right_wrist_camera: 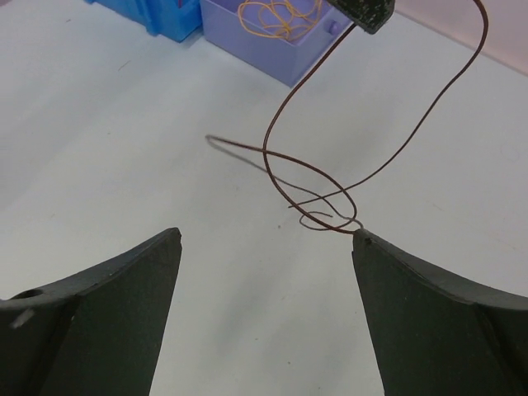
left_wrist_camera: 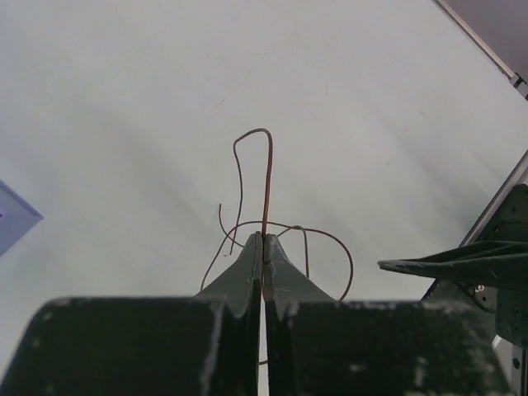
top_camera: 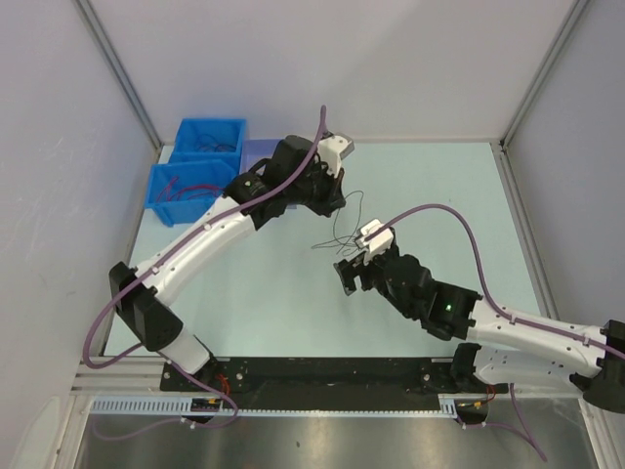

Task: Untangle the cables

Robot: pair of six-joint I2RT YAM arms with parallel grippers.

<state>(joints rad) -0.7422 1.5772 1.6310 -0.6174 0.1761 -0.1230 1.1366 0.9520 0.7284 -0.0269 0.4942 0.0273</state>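
Left wrist: left fingers clenched on a thin brown wire.
Wire curls down toward the counter, mid-counter between the arms; right fingers spread wide beside its lowest loops, holding nothing.

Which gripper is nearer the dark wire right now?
Left. The left gripper is shut on the dark wire, pinching it between its fingertips. The right gripper is open, with the wire's lower loops just ahead of its fingers.
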